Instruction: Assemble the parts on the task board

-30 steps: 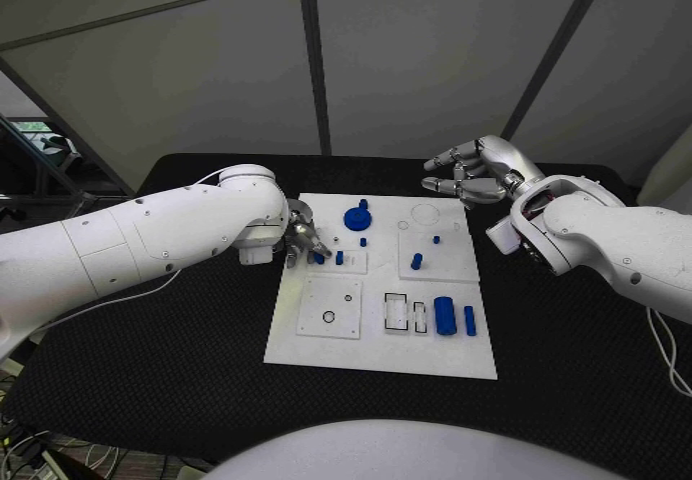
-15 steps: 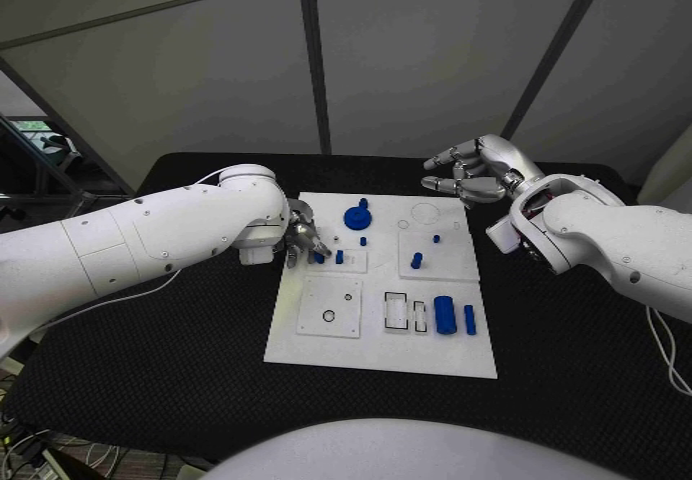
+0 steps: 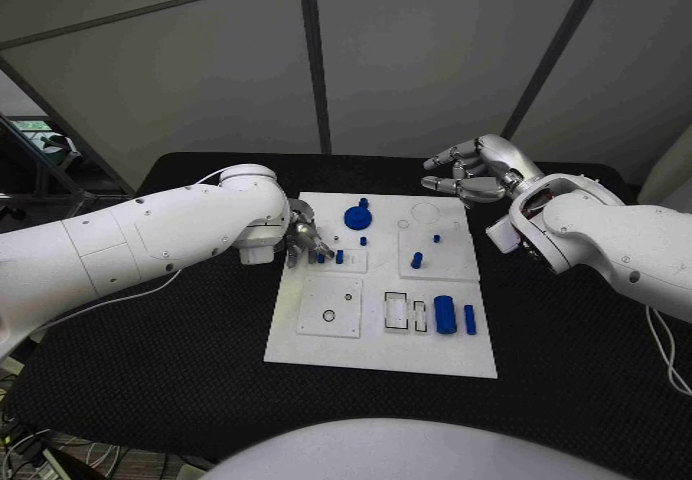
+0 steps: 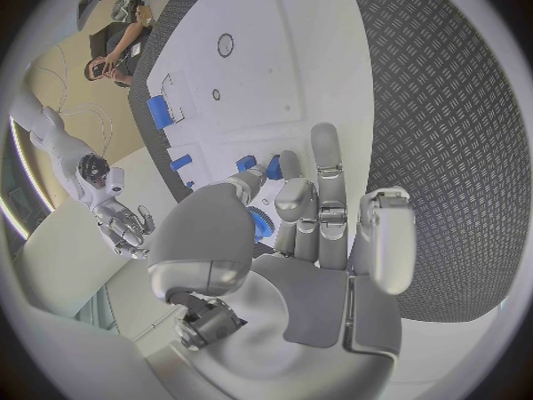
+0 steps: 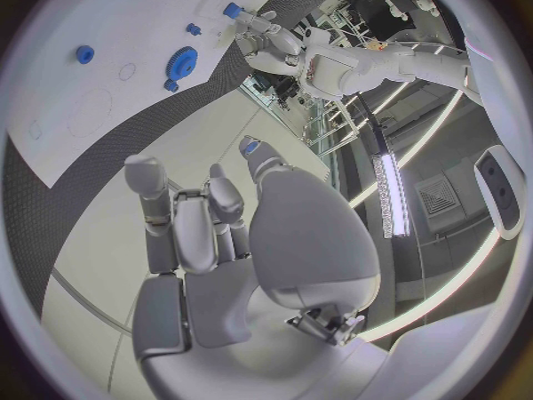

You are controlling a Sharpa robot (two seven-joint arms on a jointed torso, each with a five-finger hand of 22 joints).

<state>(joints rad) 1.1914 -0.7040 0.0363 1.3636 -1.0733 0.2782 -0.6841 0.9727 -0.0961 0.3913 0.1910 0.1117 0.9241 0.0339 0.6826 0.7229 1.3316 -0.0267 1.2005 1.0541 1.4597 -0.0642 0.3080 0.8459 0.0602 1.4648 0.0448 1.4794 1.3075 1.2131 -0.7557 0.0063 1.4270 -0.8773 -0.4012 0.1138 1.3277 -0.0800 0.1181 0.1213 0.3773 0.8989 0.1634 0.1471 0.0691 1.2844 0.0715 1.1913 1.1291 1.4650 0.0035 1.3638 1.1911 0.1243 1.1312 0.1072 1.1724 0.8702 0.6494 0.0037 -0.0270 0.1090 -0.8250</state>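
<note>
Head view: left hand (image 3: 304,240) pinches one blue peg (image 3: 319,257); right hand (image 3: 469,172) spread

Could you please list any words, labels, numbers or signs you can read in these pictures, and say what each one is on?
None can be read: the task board shows black outlines but no lettering.
The blue parts carry no marks.
The left hand and right hand bear no legible label.

Black textured tabletop (image 3: 173,370) | white task board (image 3: 378,340) lies flat at its centre | blue parts (image 3: 446,315) sit on the board
</note>
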